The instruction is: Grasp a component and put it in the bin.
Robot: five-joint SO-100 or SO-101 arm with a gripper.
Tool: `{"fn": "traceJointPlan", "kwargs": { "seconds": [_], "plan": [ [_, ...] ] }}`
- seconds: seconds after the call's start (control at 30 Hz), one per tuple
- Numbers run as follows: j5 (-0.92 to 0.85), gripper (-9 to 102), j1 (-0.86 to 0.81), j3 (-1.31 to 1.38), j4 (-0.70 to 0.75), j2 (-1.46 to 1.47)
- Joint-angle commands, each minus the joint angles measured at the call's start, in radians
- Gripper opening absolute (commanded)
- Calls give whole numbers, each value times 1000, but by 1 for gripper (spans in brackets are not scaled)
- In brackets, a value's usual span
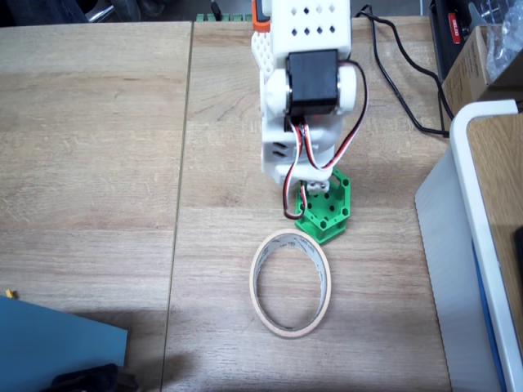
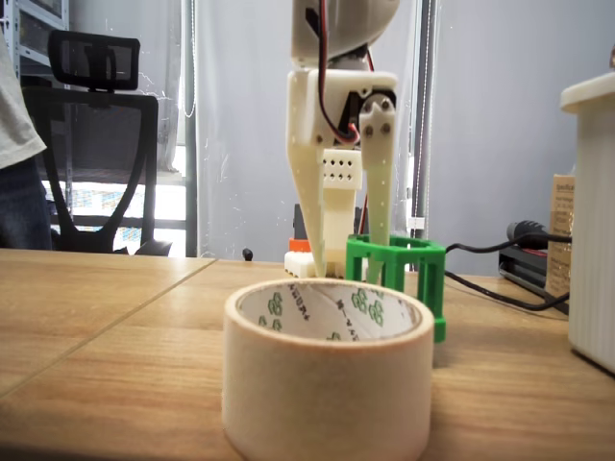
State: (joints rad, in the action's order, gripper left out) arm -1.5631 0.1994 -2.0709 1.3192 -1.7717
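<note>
Fixed view: gripper [image 2: 351, 274] down on green block [image 2: 408, 269]
Fingers apart, one inside block; tape ring [image 1: 290, 283] just beside, block on table

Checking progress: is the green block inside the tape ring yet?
No. The green block stands on the table just beyond the tape ring, whose inside shows only bare wood.

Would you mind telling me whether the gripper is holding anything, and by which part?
The gripper straddles the left wall of the green component, one finger inside it, one outside. The component rests on the table; a firm clamp cannot be told.
</note>
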Motion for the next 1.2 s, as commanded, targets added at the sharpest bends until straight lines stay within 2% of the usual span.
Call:
{"fn": "traceJointPlan", "kwargs": {
  "seconds": [0.0,0.43,0.9,1.17],
  "plan": [
    [3,16,-6,55,12,-6],
    [6,1,-6,40,-250,-8],
    [9,0,-2,38,-252,-28],
    [63,0,123,-25,-199,-152]
  ]
}}
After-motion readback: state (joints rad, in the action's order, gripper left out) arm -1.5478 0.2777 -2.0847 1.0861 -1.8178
